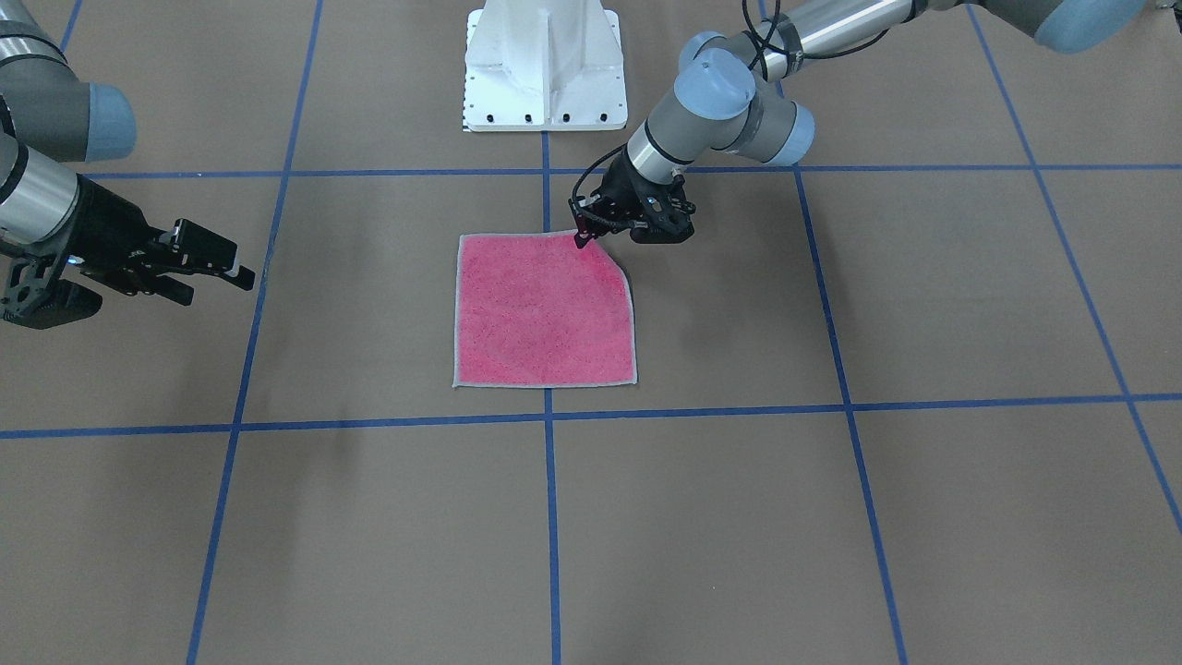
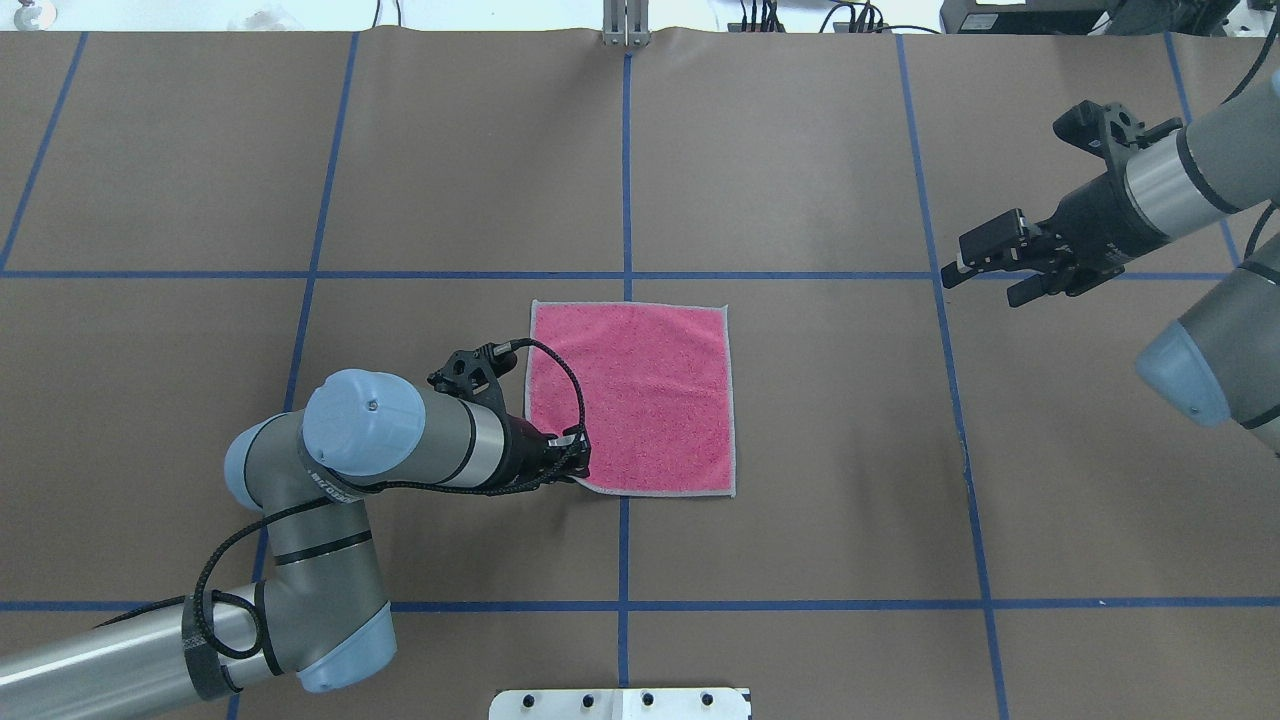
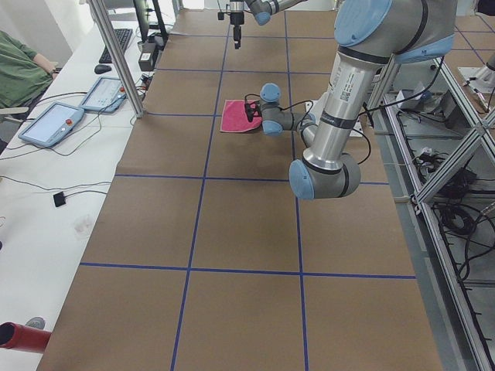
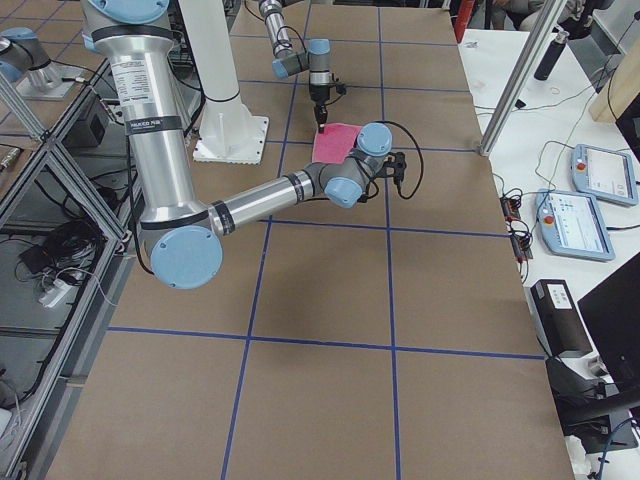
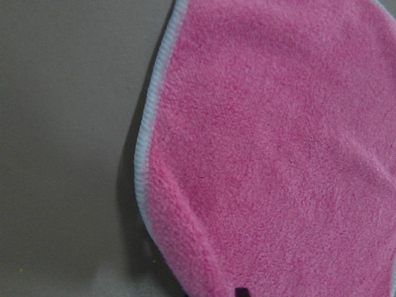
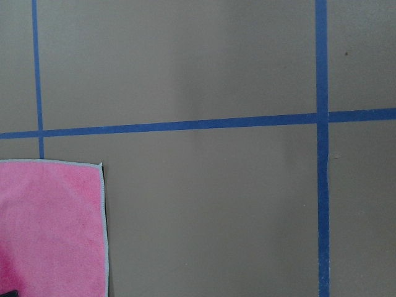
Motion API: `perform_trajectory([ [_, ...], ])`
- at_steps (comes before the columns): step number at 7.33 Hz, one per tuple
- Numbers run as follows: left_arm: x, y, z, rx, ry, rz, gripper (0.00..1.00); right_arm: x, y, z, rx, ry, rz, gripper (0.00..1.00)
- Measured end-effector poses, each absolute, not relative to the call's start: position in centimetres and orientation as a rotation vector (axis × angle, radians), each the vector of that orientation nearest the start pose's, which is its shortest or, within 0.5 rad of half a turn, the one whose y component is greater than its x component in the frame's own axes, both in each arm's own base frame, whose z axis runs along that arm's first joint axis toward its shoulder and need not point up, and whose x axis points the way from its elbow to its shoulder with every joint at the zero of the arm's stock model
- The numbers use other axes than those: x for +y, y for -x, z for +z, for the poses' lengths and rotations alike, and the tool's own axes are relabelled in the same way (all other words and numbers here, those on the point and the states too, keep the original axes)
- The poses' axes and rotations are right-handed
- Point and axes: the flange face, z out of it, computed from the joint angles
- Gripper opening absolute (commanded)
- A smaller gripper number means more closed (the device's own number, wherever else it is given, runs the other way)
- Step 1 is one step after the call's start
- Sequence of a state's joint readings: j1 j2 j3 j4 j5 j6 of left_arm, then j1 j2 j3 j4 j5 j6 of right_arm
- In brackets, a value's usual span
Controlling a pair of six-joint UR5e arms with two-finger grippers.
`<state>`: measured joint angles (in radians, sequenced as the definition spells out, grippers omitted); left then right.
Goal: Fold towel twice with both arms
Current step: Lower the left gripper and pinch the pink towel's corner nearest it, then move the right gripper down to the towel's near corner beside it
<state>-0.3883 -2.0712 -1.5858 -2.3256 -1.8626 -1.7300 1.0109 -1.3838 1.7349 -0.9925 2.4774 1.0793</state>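
Pinching the towel (image 2: pixel 640 400) at one corner, the left jaws are still closing on the cloth; left arm (image 2: pixel 400 445) reaches in low over the desk (image 2: pixel 850 150). From those jaws the towel spreads forward and to their right. Pink face up, terry texture, pale grey stitched border (image 1: pixel 545 383) all round. Roughly square, single layer, unfolded.

The pinched corner is raised off the desk and pulled slightly inward, so the border beside it bows in a curve. Left wrist view: that edge is curled up, with shadow under it. The other three corners lie flat, their edges straight.

The right jaws are spread and hold nothing. They hover above the desk on the right arm (image 2: pixel 1170 185), with the towel well apart to their left. A wide stretch of brown desk lies between them and the towel's nearest edge. Right wrist view catches one flat towel corner at its lower left.

A blue tape line (image 2: pixel 626 180) runs under the towel. Brown surface borders the towel on every side. The white pedestal base (image 1: pixel 545 65) stands behind the left jaws, apart from the towel.
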Motion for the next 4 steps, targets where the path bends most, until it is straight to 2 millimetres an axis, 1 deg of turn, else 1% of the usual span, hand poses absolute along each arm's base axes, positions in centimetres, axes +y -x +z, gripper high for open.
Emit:
perform_trajectory([
  [2,-34.9,-57.4,27.0,1.294,0.105,-0.283,0.0,-50.1,25.0,39.8,-1.197,0.025,0.037,1.0],
  [3,-35.0,-57.3,26.6,1.3,0.103,-0.283,0.0,-49.9,25.5,39.4,-1.202,0.036,0.041,1.0],
  [4,-35.2,-57.2,26.3,1.305,0.1,-0.285,0.0,-49.7,27.0,38.0,-1.213,0.065,0.055,1.0],
])
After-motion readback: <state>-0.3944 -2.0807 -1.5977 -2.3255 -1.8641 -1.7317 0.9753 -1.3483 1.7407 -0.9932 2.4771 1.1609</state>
